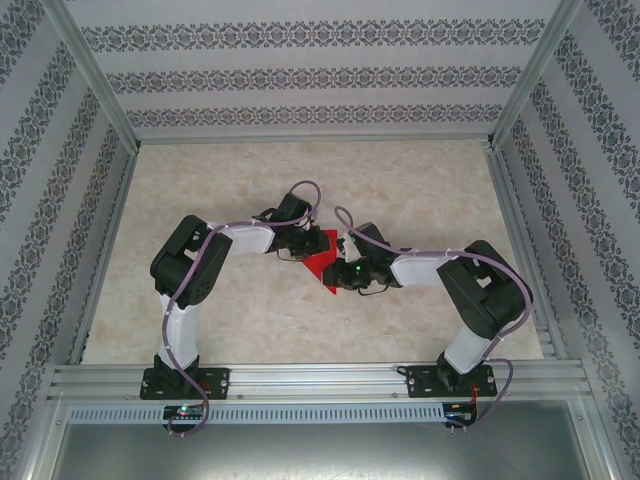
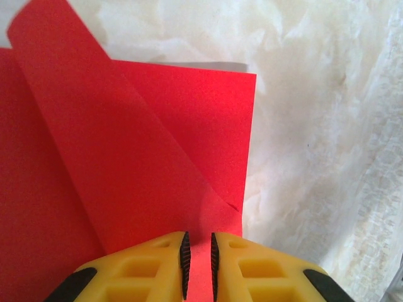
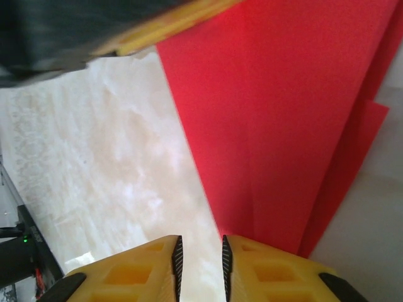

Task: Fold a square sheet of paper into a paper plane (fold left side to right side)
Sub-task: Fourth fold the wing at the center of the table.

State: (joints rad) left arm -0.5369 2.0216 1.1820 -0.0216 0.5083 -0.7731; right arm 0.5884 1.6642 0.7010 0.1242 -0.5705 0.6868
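The bright red square sheet of thin paper lies near the middle of the pale beige marbled tabletop, between the two grippers. In the left wrist view the sheet has one flap turned over along a slanting crease, and the flap's far left end curls up off the layer beneath. The sheet's right edge runs straight against the bare tabletop. The left gripper sits at the sheet's far left part. Its yellow fingers stand only a narrow slot apart with red paper showing in that slot, but I cannot tell whether the pads actually pinch it. From above, this gripper meets the sheet on its left. The right gripper is at the sheet's right, nearer side. In its wrist view the right gripper is parted by a narrow gap that shows only tabletop, gripping nothing. The layered red sheet fans away just beside its right-hand finger. Patterned grey wallpaper walls surround the table.
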